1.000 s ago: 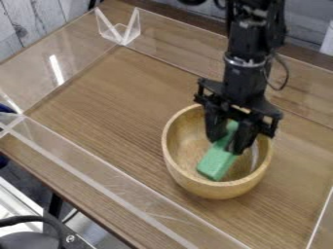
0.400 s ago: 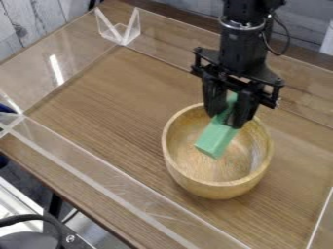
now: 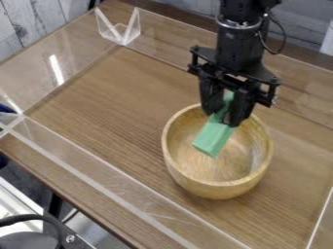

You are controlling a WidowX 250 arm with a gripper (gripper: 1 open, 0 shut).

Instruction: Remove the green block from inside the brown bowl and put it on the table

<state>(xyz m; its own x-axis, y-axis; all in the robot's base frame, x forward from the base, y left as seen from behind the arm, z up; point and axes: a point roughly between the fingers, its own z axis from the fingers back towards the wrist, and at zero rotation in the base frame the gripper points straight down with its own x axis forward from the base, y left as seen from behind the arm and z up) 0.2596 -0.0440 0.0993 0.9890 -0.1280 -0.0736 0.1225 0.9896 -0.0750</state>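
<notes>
The green block (image 3: 215, 137) hangs tilted above the inside of the brown bowl (image 3: 182, 163), its lower end clear of the bowl's floor. My gripper (image 3: 232, 114) comes down from above and is shut on the block's upper end, the black fingers (image 3: 212, 105) on either side of it. The bowl is round, light wood with a thick rim, and rests on the brown wood-grain table (image 3: 104, 107) right of the middle.
Clear acrylic walls (image 3: 78, 146) run along the table's edges, with a clear bracket (image 3: 120, 26) at the far left corner. Bare wood lies left of and behind the bowl.
The gripper has risen with the green block in it; the block's lower end has left the bowl's floor. The bowl has stayed in place.
</notes>
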